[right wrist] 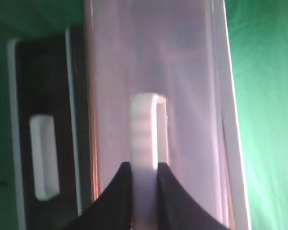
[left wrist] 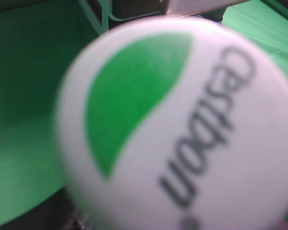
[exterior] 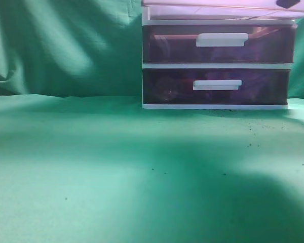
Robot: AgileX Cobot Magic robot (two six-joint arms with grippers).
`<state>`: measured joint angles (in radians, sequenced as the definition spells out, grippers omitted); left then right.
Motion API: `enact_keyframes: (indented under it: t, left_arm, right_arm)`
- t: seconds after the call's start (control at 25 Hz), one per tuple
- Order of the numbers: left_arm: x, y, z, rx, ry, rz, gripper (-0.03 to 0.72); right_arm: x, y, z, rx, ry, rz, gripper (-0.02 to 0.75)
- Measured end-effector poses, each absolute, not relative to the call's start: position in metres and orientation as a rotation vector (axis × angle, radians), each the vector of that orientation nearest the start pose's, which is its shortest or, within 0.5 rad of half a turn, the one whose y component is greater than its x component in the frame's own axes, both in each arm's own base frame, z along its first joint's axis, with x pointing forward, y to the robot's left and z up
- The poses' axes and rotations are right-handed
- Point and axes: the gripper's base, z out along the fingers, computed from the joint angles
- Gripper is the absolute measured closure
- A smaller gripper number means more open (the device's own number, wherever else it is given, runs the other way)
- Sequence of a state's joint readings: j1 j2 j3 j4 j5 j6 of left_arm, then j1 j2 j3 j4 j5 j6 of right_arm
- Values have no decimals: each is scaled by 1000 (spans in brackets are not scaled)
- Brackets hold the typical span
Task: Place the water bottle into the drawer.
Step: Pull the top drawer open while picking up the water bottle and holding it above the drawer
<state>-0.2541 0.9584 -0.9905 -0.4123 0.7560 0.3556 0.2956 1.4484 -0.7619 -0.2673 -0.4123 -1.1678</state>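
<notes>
White, with a green leaf mark and dark lettering, the bottle's cap (left wrist: 177,129) is filling the left wrist view, blurred and very near the lens; whether the left gripper is holding it cannot be told. The right gripper (right wrist: 145,191) is closing narrowly on the white handle (right wrist: 145,134) of the top drawer (right wrist: 192,62), which is standing pulled out above the two lower drawers (exterior: 218,66) on the green cloth (exterior: 91,167).

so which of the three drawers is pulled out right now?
The top drawer: it juts out past the white frame, its handle pinched in the right claw. The middle drawer and bottom drawer sit flush, handles untouched.
</notes>
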Motion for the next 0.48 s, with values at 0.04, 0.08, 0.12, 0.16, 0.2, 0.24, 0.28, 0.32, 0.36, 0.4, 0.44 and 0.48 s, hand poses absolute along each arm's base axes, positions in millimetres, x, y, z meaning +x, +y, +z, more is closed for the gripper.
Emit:
enact_keyframes:
  t: [0.04,0.08,0.12,0.16,0.2,0.24,0.28,0.32,0.36,0.4,0.44,0.48]
  left_arm:
    - [176,-72,379,484,2113,-420,376]
    - [176,-72,379,484,2113,-420,376]
    - [176,-72,379,484,2113,-422,376]
    - [176,-72,379,482,2113,-425,376]
    - [176,-72,379,481,2114,-427,376]
    - [176,-72,379,477,2114,-437,376]
    - [176,-73,379,471,2112,-451,376]
    - [176,-74,380,467,2108,-464,376]
    - [175,-75,382,472,2095,-479,376]
    - [175,-77,385,483,2077,-500,376]
    - [174,-78,391,508,2046,-517,376]
    - [173,-80,397,540,2008,-526,376]
  right_arm:
    - [293,104,266,-1428,1137,-690,631]
    - [291,109,265,-1432,1135,-672,631]
    - [290,113,265,-1433,1136,-655,631]
    - [288,115,264,-1437,1136,-643,631]
    - [287,117,263,-1440,1138,-633,631]
    - [286,119,262,-1440,1143,-623,631]
    - [286,119,262,-1439,1145,-621,631]
    - [286,118,262,-1440,1147,-621,631]
    - [286,118,261,-1442,1149,-621,631]
    - [286,118,261,-1452,1147,-627,631]
    - [286,118,260,-1461,1144,-634,631]
    - [286,118,260,-1468,1141,-640,631]
